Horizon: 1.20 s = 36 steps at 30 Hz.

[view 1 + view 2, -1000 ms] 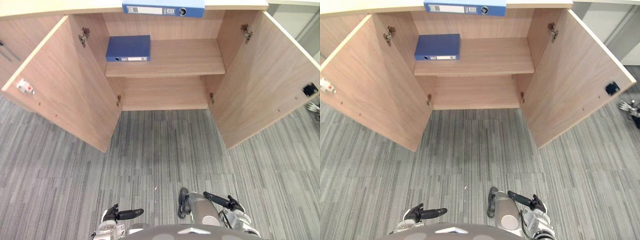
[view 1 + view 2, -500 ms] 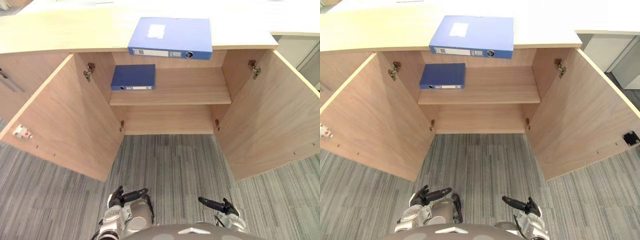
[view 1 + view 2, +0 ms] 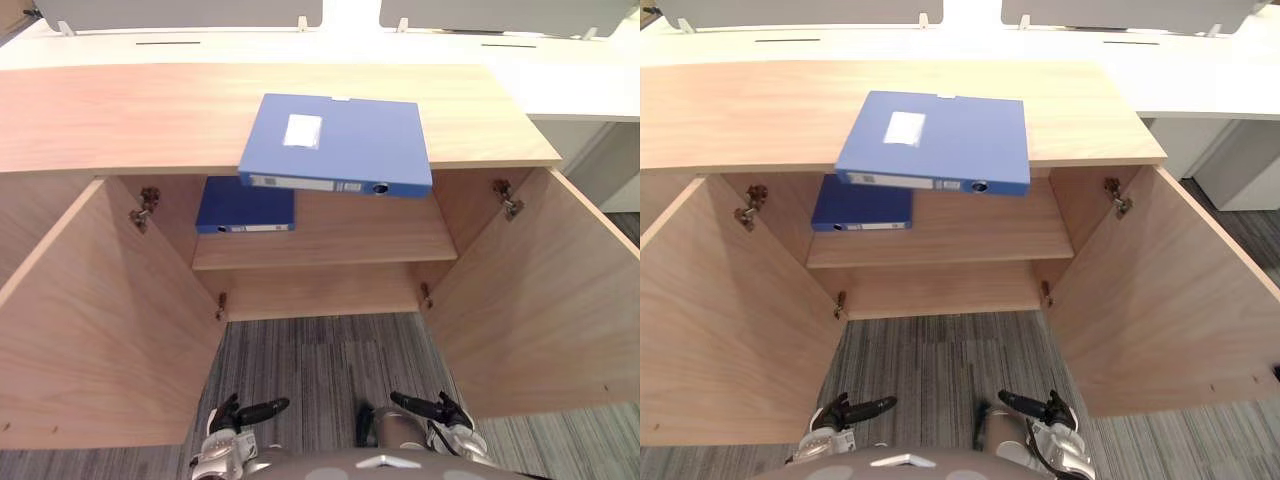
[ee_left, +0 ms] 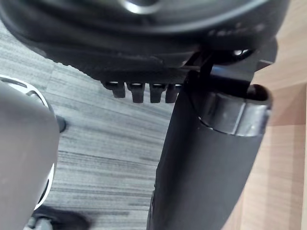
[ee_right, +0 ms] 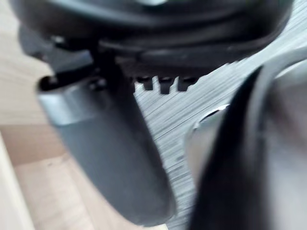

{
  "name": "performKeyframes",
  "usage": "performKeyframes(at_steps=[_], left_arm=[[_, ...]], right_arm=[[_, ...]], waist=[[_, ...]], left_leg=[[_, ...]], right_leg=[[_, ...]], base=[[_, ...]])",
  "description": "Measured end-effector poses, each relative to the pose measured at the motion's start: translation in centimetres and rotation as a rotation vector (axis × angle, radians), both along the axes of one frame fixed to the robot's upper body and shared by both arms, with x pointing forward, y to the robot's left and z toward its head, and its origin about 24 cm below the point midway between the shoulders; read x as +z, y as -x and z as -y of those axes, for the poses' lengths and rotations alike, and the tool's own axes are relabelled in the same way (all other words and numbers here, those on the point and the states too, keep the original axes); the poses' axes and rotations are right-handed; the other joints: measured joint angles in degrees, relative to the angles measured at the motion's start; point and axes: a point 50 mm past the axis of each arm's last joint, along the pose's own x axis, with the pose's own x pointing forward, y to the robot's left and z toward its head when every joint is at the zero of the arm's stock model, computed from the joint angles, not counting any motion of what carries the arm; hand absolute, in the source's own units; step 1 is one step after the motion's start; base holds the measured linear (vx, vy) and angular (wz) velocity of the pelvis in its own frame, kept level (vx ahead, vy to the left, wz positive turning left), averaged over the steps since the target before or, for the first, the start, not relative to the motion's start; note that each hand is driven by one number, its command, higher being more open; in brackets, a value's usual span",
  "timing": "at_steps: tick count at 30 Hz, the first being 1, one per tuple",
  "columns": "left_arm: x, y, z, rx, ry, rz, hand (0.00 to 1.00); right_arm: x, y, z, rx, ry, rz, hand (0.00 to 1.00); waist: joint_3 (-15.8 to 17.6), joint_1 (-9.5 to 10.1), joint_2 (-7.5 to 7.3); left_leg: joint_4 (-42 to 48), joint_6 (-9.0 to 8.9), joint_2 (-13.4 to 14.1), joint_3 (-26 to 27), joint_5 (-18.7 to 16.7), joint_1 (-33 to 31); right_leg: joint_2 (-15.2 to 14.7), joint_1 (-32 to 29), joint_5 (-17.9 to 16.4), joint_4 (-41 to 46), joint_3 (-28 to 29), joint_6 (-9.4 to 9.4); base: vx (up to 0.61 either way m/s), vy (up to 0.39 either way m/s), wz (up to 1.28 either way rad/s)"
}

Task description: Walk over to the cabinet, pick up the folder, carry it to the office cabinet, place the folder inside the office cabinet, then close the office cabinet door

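Inside the cabinet (image 3: 130,115), a second folder (image 3: 245,212), also blue, lay flat at the left end of the shelf (image 3: 380,235). Its far part was hidden under the cabinet's top, and the space below the shelf was empty and plain to see. Both doors stood open, the left door (image 3: 90,330) and the right door (image 3: 545,300) each cut off at the frame's edge. The blue folder (image 3: 340,140) lay flat on the cabinet's top, its spine overhanging the front edge above the opening. Grey striped carpet (image 3: 320,365) ran in front of the cabinet, and a white desk (image 3: 570,85) stood behind it. Well in front of the cabinet, low over the carpet, the left hand (image 3: 238,412) and the right hand (image 3: 435,410) hung empty. Their fingers were loosely extended and touched nothing.
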Motion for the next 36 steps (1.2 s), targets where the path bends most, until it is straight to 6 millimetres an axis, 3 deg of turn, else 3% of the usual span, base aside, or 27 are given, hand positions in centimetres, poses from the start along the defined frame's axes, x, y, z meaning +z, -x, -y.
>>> performKeyframes(at_steps=[1,3,5,7,9,11,13,14,15,17,20,23,29,36], left_arm=[[-0.2,0.1,1.1,0.02,0.034,0.003,1.0],[-0.1,-0.1,1.3,0.023,0.039,0.007,1.0],[0.1,-0.7,1.1,0.024,0.038,0.033,1.0],[0.6,-1.6,1.1,0.026,0.031,0.079,1.0],[0.6,-1.6,1.1,0.025,0.03,0.087,1.0],[0.7,-1.9,1.1,0.025,0.028,0.094,1.0],[0.7,-1.9,1.1,0.025,0.029,0.093,1.0],[0.6,-1.7,1.0,0.025,0.027,0.084,1.0],[0.6,-1.8,0.6,0.022,0.016,0.079,1.0],[0.7,-1.7,0.3,0.022,0.009,0.077,1.0],[0.5,-1.5,0.5,0.009,0.015,0.064,1.0],[0.4,-1.3,0.8,-0.018,0.016,0.052,1.0],[0.4,-1.4,1.0,-0.123,-0.006,0.045,1.0],[1.7,-1.8,1.1,-0.134,-0.049,0.151,1.0]], right_arm=[[0.1,0.0,0.6,-0.003,0.02,0.002,1.0],[0.1,-0.1,0.7,-0.013,0.016,0.001,1.0],[0.0,0.4,0.7,-0.018,0.015,-0.014,1.0],[-0.1,0.6,0.4,0.005,0.019,-0.019,1.0],[-0.1,0.6,0.4,0.007,0.017,-0.016,1.0],[-0.1,0.7,0.3,-0.004,0.011,-0.02,1.0],[-0.1,0.7,0.4,-0.01,0.011,-0.021,1.0],[-0.2,0.7,0.2,-0.012,0.006,-0.022,1.0],[-0.3,1.0,-0.1,-0.022,-0.004,-0.028,1.0],[-0.4,1.3,-0.5,-0.033,-0.017,-0.035,1.0],[-0.5,1.7,-0.4,-0.055,-0.021,-0.044,1.0],[-0.6,1.9,-0.3,-0.054,-0.02,-0.05,1.0],[-0.7,2.1,0.0,-0.049,-0.014,-0.074,1.0],[-0.8,2.6,0.5,-0.054,0.009,-0.096,1.0]], waist=[[-0.6,0.4,1.67],[-0.1,-0.42,2.34],[0.4,-0.73,1.93],[0.5,0.5,1.71],[0.4,0.67,1.81],[0.4,0.79,1.66],[0.3,0.77,1.75],[0.0,0.87,1.76],[-0.6,0.83,0.21],[-1.0,0.9,-0.56],[-1.3,0.86,-0.51],[-1.9,0.74,-0.26],[-2.1,0.68,0.04],[-1.9,0.39,-0.28]], left_leg=[[-0.4,-0.99,0.9,-0.1,1.3,-0.2],[2.2,-1.72,2.1,-1.0,2.2,-0.4],[14.5,-2.25,4.9,-2.4,2.6,-3.8],[30.3,-1.64,9.4,-1.0,1.7,-10.7],[30.5,-0.83,10.3,0.8,1.1,-13.9],[24.4,-0.77,9.5,1.0,1.0,-15.5],[11.6,-1.3,6.7,-0.4,3.9,-14.8],[10.1,-1.53,5.9,-0.5,4.0,-13.6],[7.5,-1.42,4.4,-0.2,5.1,-12.9],[5.6,-1.23,3.0,0.4,5.2,-11.7],[2.3,-0.46,0.9,0.6,5.8,-8.0],[-1.6,-0.29,-0.5,0.7,7.3,-6.3],[-7.0,0.09,-0.9,-1.7,10.0,-4.5],[-10.4,1.06,-2.3,-5.2,12.3,-4.2]], right_leg=[[0.8,-0.1,-1.3,-0.1,-0.7,-0.9],[0.9,2.6,-2.3,-1.1,-2.7,-1.74],[1.3,8.6,-2.7,-5.0,-5.1,-2.13],[2.4,13.6,-2.9,-8.8,-6.2,-2.46],[2.6,14.9,-3.2,-10.0,-6.2,-2.06],[2.6,15.0,-3.2,-10.5,-5.7,-1.43],[2.5,14.5,-3.4,-10.2,-4.4,-0.1],[2.3,14.5,-3.4,-10.3,-4.0,0.32],[1.6,14.5,-2.7,-11.6,-3.5,1.38],[0.8,15.7,-1.5,-14.3,-2.7,2.33],[-0.4,19.0,-0.6,-17.5,-2.0,3.38],[-0.7,19.7,0.2,-19.2,-1.5,3.32],[0.4,19.8,2.1,-21.4,-1.0,2.45],[-0.2,19.7,3.9,-22.8,-1.5,3.11]], base=[[0.41,-0.174,0.1],[0.3,-0.205,0.44],[0.24,-0.229,0.7],[0.08,-0.133,0.2],[0.03,0.005,-0.05],[0.06,0.095,-0.11],[0.13,0.181,-0.23],[0.18,0.184,-0.16],[0.18,0.143,-0.08],[0.19,0.168,-0.14],[0.08,0.12,-0.1],[0.05,0.079,-0.03],[-0.02,-0.013,-0.07],[-0.12,0.026,0.08]])
